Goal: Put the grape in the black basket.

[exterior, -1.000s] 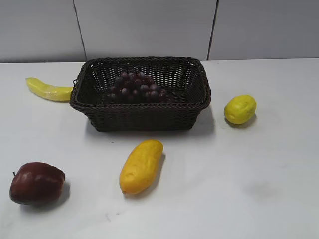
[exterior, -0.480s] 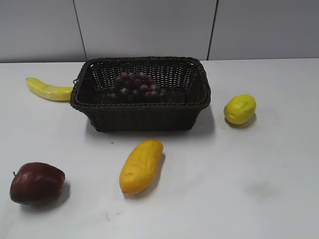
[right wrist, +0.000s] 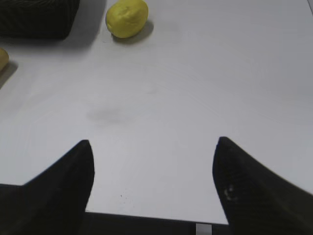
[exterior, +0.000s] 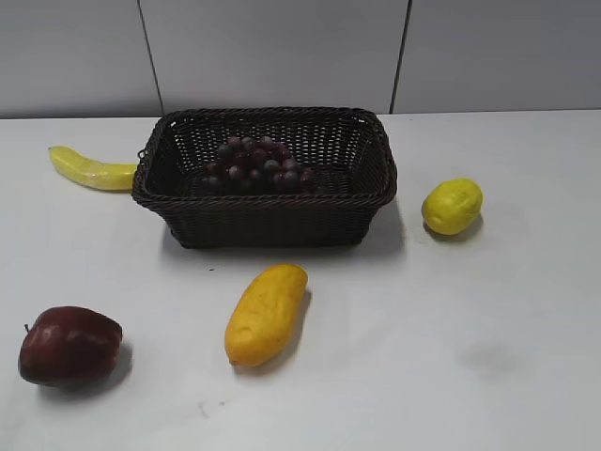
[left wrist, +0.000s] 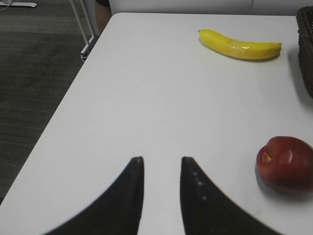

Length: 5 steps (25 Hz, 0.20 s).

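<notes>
The grape, a bunch of dark purple-red grapes, lies inside the black basket at the back middle of the white table. The basket's edge shows in the left wrist view and its corner in the right wrist view. My left gripper is partly open and empty, high over the table's near left part, away from the basket. My right gripper is wide open and empty over the table's near right edge. Neither gripper shows in the exterior view.
A yellow banana lies left of the basket and shows in the left wrist view. A dark red apple sits at front left. A yellow mango lies in front of the basket. A lemon sits to its right.
</notes>
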Available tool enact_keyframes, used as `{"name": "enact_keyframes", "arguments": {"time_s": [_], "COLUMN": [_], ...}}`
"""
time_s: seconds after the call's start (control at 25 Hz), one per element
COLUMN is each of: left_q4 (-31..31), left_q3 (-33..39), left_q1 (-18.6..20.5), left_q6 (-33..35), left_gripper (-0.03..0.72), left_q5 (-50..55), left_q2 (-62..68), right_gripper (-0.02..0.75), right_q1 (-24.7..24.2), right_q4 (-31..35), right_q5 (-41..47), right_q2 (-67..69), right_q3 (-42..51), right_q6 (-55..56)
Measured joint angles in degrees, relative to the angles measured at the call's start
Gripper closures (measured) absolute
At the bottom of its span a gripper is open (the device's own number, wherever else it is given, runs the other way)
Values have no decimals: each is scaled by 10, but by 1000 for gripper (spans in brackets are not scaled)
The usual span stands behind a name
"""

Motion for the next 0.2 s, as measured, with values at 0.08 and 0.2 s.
{"name": "enact_keyframes", "arguments": {"time_s": [0.08,0.2], "left_q4": [0,0], "left_q3": [0,0], "left_q1": [0,0], "left_q6": [0,0], "left_gripper": [459,459], "left_q5": [0,0], "left_q2": [0,0], "right_gripper": [164,164], "right_q1": [0,0], "right_q4": [0,0], "right_q5": [0,0], "right_q2": [-18,-45], "right_q3": [0,0], "right_q6": [0,0]}}
